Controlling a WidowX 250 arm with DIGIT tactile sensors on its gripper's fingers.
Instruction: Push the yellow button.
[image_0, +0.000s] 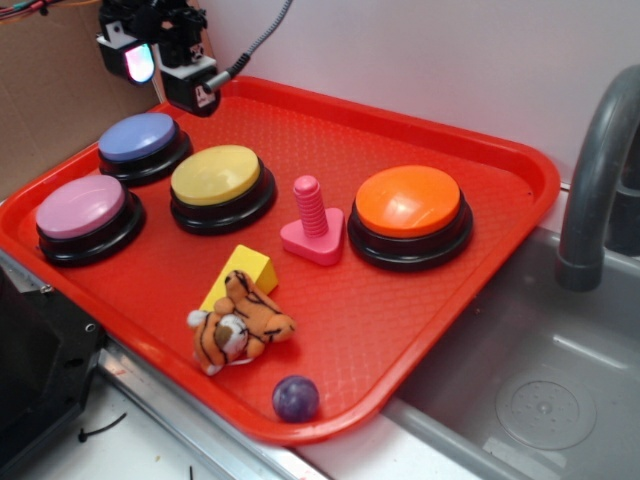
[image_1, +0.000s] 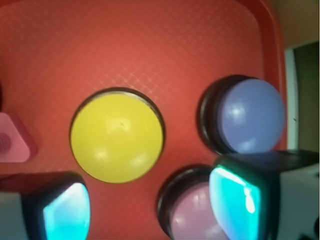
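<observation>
One yellow button (image_0: 219, 179) sits in the red tray (image_0: 470, 290), and we see it upright on its black round base, its domed top facing straight up; being round, it shows no long axis. It stands in the back-left part of the tray, between the blue-purple button (image_0: 141, 140) behind it to the left and the pink screw-shaped peg (image_0: 313, 222) just to its right. The pink button (image_0: 84, 210) lies near the tray's left edge, close beside the yellow one but not touching it. Further right, past the peg, we find the orange button (image_0: 407, 205). Toward the front rest a yellow wedge block (image_0: 246, 270), a small plush tiger (image_0: 237, 328) leaning against it, and a dark purple ball (image_0: 296, 398) near the front rim.

The claw (image_0: 160, 60) hangs above the tray's back-left corner, well apart from the yellow button. In the wrist view we see its two fingers (image_1: 240, 197) standing apart with nothing between them, the yellow button (image_1: 117, 138) below and ahead. The tray rests on the bench beside a grey sink (image_0: 530, 390) with a grey faucet (image_0: 595, 180).
</observation>
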